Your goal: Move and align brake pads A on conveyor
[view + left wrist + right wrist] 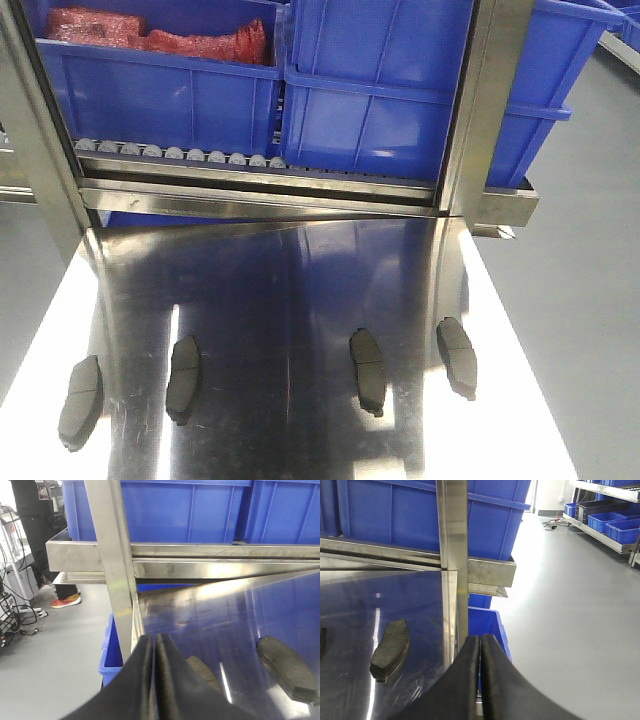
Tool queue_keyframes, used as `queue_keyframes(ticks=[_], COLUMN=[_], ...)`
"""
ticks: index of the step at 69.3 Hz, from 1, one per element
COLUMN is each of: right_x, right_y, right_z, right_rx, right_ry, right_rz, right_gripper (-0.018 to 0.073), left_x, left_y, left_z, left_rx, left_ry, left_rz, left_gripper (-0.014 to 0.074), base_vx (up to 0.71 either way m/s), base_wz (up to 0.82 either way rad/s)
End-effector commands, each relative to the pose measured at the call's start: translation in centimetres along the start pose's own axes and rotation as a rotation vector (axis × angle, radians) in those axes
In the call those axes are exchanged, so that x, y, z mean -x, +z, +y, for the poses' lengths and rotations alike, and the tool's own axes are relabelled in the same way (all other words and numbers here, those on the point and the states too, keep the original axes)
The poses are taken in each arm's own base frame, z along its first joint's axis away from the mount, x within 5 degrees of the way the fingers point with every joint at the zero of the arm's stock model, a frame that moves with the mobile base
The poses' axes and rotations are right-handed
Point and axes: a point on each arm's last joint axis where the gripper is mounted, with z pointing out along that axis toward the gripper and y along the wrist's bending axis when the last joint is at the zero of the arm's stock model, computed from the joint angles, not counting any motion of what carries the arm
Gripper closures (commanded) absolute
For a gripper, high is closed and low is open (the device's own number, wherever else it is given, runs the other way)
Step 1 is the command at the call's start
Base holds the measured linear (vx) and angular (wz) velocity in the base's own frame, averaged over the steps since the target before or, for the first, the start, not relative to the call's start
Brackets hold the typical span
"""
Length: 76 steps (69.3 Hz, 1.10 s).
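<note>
**Surroundings.** We take the shiny, reflective steel tabletop (290, 290) as our reference.
- A steel rack runs along the tabletop's far edge, with a row of small grey rollers (180, 153).
- Three large blue plastic bins (380, 90) stand on the rack. The bin above the tabletop's far left corner holds red items (160, 38).
- Two square steel posts (490, 100) rise at the tabletop's far corners. In each wrist view one post stands straight ahead of the claw.
- A low blue crate (111, 652) sits on the grey floor below the tabletop's left edge, and a second blue crate (490, 625) sits below its right edge.
- A person in dark trousers and red shoes (65, 601) stands off the tabletop's left side, beside loose cables.

**Claws.**
- The left claw (154, 641) hangs at the tabletop's left edge. Its black fingers are pressed together along a thin seam, with nothing between them. One pad lies partly hidden behind it, but they do not touch.
- The right claw (480, 640) hangs at the tabletop's right edge. Its fingers are likewise pressed together and hold nothing.

**Counts.** We count four small, flat, dark grey, slightly curved brake pads.
- All four lie flat on the tabletop's near half, in a loose row with their long sides pointing toward the rack.
- The outer left pad (80, 402) and inner left pad (184, 378) lie near each other.
- The inner right pad (368, 371) and outer right pad (457, 356) also lie near each other.
- The two pairs are well apart across the tabletop's middle.
- We also count two claws, three bins, two crates and two posts.
</note>
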Motion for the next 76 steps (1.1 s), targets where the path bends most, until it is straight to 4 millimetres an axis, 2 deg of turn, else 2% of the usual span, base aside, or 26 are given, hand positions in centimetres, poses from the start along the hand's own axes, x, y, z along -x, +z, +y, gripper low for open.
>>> queue_keyframes(ticks=[1,52,65,76], right_x=[0.4,0.4,0.4,0.4], right_y=[0.0,0.0,0.0,0.0], right_z=[0.0,0.0,0.0,0.0], right_rx=[-0.006,-0.006,-0.006,-0.006], right_ry=[-0.003,-0.003,-0.003,-0.003], right_rz=[-0.077,-0.077,-0.077,-0.077], right_gripper=[0.0571,0.0571,0.0571,0.0571], left_x=[0.2,0.3,1.0,2.5], left_y=[0.0,0.0,-0.1,-0.5], left_z=[0.0,0.0,0.1,0.2], left_rx=[0.004,0.005,0.01,0.021], left_ry=[-0.012,-0.008,-0.01,-0.011], left_rz=[-0.072,-0.089,-0.166,-0.333], left_gripper=[0.0603,0.0603,0.0603,0.0603], base_vx=[0.0,0.0,0.0,0.0], base_wz=[0.0,0.0,0.0,0.0])
